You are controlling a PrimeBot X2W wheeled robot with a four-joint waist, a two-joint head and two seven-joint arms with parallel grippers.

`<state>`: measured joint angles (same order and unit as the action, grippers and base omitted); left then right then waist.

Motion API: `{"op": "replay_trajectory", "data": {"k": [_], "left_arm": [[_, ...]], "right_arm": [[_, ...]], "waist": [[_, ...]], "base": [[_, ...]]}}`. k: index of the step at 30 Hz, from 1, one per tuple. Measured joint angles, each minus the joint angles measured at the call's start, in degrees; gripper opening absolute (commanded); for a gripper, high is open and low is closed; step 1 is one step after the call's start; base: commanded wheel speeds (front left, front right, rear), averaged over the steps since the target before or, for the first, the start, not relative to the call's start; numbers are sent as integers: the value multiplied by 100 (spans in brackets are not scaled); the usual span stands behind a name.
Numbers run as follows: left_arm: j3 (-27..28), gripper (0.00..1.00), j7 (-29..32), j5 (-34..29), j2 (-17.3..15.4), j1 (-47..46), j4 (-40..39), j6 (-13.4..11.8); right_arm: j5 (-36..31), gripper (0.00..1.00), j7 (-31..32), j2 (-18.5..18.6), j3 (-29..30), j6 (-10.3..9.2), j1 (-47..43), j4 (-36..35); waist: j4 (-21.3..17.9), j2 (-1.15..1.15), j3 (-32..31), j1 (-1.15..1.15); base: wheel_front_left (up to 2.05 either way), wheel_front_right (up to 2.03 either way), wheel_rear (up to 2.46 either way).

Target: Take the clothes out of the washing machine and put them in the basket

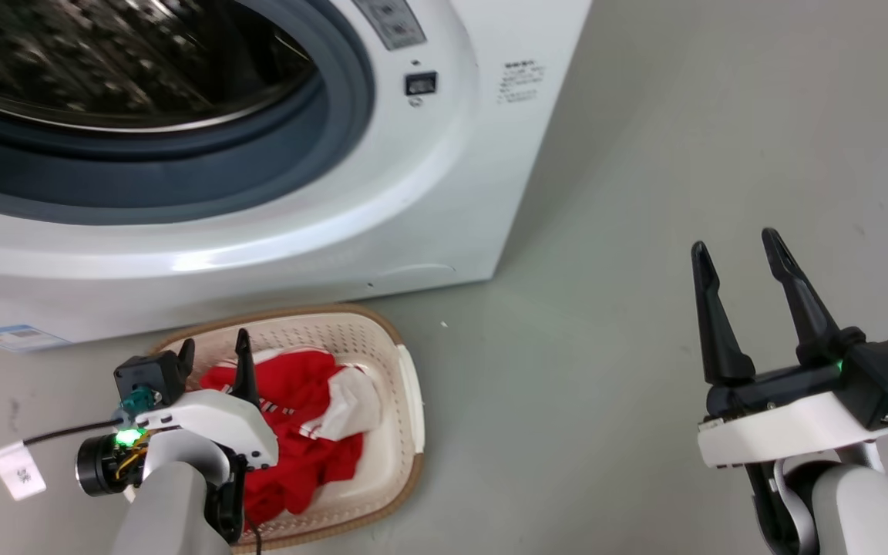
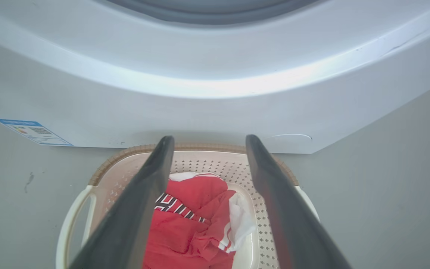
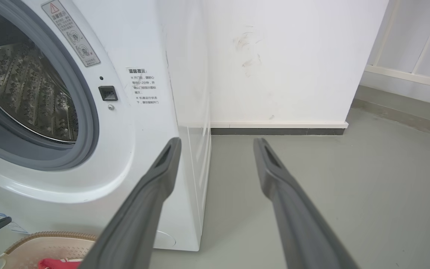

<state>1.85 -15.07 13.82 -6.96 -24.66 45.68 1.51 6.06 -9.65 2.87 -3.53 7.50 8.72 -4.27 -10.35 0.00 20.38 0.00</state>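
Now the red garment point(image 1: 301, 455) lies bunched in the basket point(image 1: 411, 401), with the white cloth point(image 1: 353, 401) tucked against its right side. The basket sits on the floor point(image 1: 606, 347) just in front of the washer point(image 1: 428, 193), whose porthole shows the steel drum point(image 1: 105, 62). The left tool point(image 1: 214, 343) hangs over the basket's left part, above the garment, its fingers apart and holding nothing. The right tool point(image 1: 734, 240) is well apart from the basket, over the floor to the washer's right, fingers likewise spread and empty.
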Motion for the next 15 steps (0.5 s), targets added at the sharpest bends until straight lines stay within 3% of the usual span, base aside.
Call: {"op": "replay_trajectory", "data": {"k": [15], "left_arm": [[229, 100, 0, -582, 298, 841, -2629, 102]], "right_arm": [[-147, 100, 367, 2, 259, 0, -530, -194]], "waist": [[571, 0, -926, -1]], "base": [[0, 0, 0]]}}
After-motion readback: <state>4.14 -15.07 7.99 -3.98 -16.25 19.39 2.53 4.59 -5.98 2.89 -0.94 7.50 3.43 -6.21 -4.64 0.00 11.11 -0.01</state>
